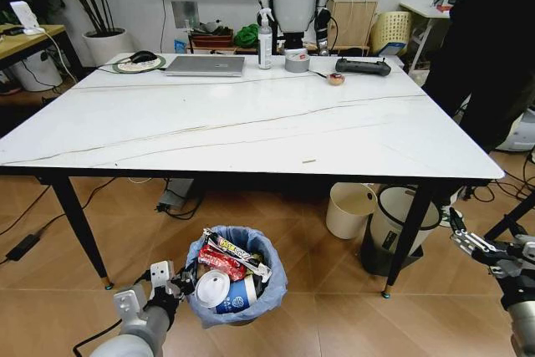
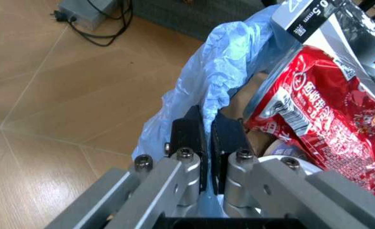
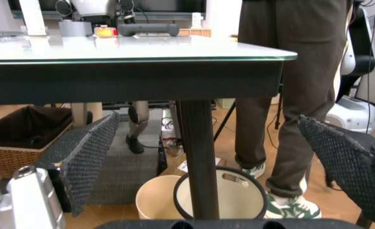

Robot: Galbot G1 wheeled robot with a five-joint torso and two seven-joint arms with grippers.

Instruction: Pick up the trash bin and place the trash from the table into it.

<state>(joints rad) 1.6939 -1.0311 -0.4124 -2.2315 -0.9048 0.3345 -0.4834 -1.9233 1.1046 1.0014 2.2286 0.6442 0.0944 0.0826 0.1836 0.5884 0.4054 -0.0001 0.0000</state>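
Observation:
The trash bin (image 1: 238, 286), small and dark with a light-blue bag, stands on the floor in front of the table (image 1: 251, 114). In it lie the trash: a white-and-blue paper cup (image 1: 238, 294), a white lid (image 1: 212, 288) and a red wrapper (image 1: 219, 263). My left gripper (image 1: 184, 278) is at the bin's left rim. In the left wrist view this gripper (image 2: 208, 131) is shut on the blue bag (image 2: 229, 71) at the rim, beside the red wrapper (image 2: 330, 112). My right gripper (image 1: 460, 227) hangs open low at the right, near the table's front right leg (image 3: 197, 157).
On the table's far side stand a silver laptop (image 1: 205, 65), a spray bottle (image 1: 265, 43), a grey tape roll (image 1: 297, 60) and a black controller (image 1: 363, 66). Under the table are a cream bin (image 1: 347, 209) and a grey-white bin (image 1: 397, 219). A person (image 1: 493, 39) stands at the right.

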